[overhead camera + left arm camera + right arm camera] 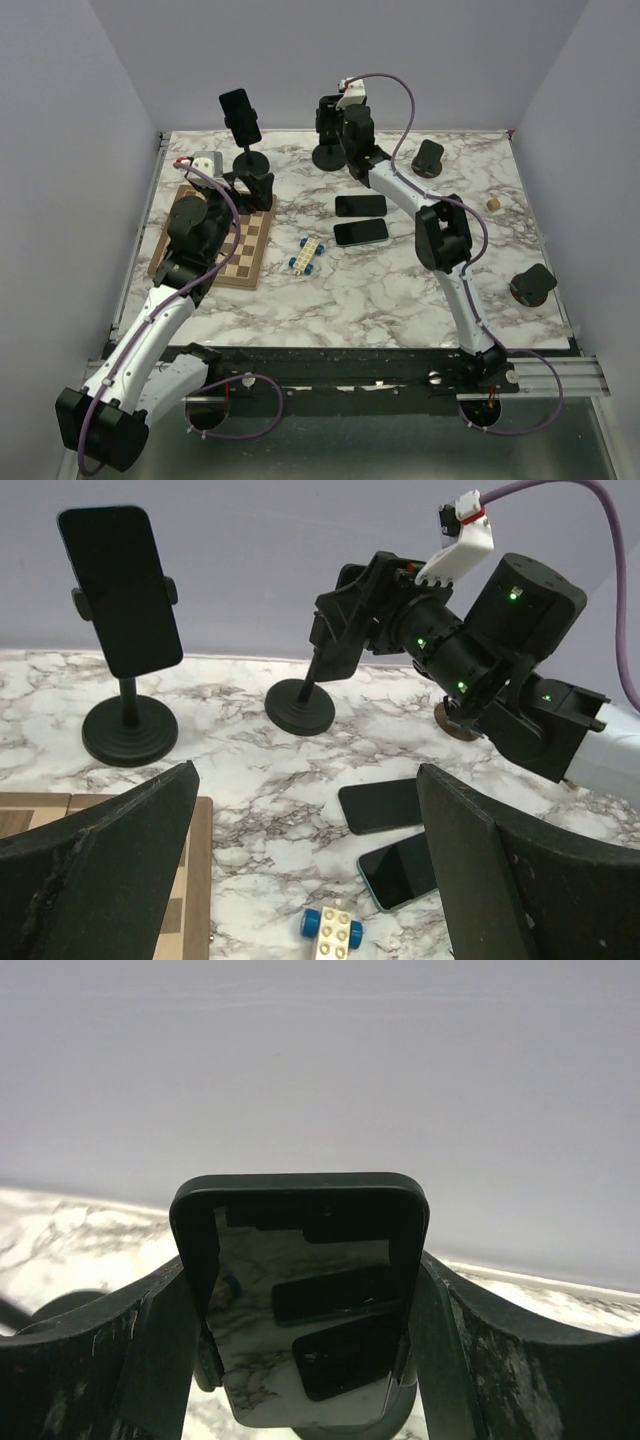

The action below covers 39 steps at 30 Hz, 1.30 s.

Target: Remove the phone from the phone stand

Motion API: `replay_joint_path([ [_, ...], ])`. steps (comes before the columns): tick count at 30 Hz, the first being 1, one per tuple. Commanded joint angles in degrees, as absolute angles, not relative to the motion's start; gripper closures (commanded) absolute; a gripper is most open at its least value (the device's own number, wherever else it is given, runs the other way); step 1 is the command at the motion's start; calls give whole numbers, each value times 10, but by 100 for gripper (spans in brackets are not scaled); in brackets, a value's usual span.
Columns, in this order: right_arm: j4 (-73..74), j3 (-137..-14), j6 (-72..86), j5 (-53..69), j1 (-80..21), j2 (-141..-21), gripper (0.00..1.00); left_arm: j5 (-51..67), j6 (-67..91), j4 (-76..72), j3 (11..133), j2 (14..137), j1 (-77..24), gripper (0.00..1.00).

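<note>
A black phone (300, 1290) stands upright in a phone stand at the back middle of the table, and its screen mirrors the table. The stand's round base (328, 156) rests on the marble. My right gripper (331, 115) holds the phone by its two long sides, with the fingers (110, 1360) pressed against them; in its wrist view the gripper (300, 1305) is centred on the phone. A second phone (240, 115) sits in another stand (250, 161) at the back left. My left gripper (252, 188) is open and empty near that stand's base, and its wrist view (305, 815) shows the flat-lying phones and the toy car between the fingers.
Two phones (360, 205) (360, 231) lie flat mid-table. A small toy car (307, 257) sits beside a chessboard (240, 250). Empty stands sit at the back right (428, 157) and right edge (533, 285). A small cork-coloured piece (493, 204) lies at the right.
</note>
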State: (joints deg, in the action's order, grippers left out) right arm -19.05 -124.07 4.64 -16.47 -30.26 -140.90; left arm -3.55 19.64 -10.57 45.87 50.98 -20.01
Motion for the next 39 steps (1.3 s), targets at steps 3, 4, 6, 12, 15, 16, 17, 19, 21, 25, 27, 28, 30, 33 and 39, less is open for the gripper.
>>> replay_joint_path([
  [3, -109, -1192, 65, 19, -311, -1352, 99, -20, 241, -83, 476, 519, -188, 1],
  [4, -104, -1188, 64, 35, -312, -1347, 99, -20, 242, -80, 478, 522, -187, 1],
  [6, -94, -1177, 62, 70, -314, -1338, 99, -21, 243, -70, 483, 530, -185, 1],
  [12, -58, -1154, 60, 158, -324, -1309, 99, -20, 240, -55, 494, 553, -184, 1],
  [15, -54, -1117, 50, 174, -333, -1285, 99, -14, 249, -47, 498, 562, -184, 1],
  [16, -54, -1104, 51, 182, -334, -1276, 99, -21, 254, -39, 499, 561, -185, 1],
  [17, -57, -1088, 56, 190, -334, -1266, 99, -24, 258, -39, 496, 558, -186, 1],
  [19, -59, -1063, 60, 200, -334, -1248, 99, -20, 264, -40, 490, 558, -187, 1],
  [21, -62, -1042, 58, 211, -334, -1233, 99, -20, 282, -15, 500, 572, -187, 1],
  [25, -58, -1027, 88, 232, -334, -1225, 99, 45, 307, 28, 525, 606, -186, 5],
  [27, -34, -1046, 105, 250, -334, -1237, 99, 94, 293, 19, 523, 618, -186, 6],
  [28, -24, -1056, 115, 254, -334, -1244, 99, 123, 275, 4, 512, 620, -186, 6],
  [30, -3, -1071, 125, 259, -333, -1254, 99, 173, 248, -49, 488, 622, -186, 6],
  [33, 16, -1087, 134, 263, -334, -1266, 99, 137, 211, -60, 492, 649, -185, 35],
  [39, 71, -1147, 121, 269, -334, -1299, 99, 117, 138, -48, 536, 736, -185, 33],
])
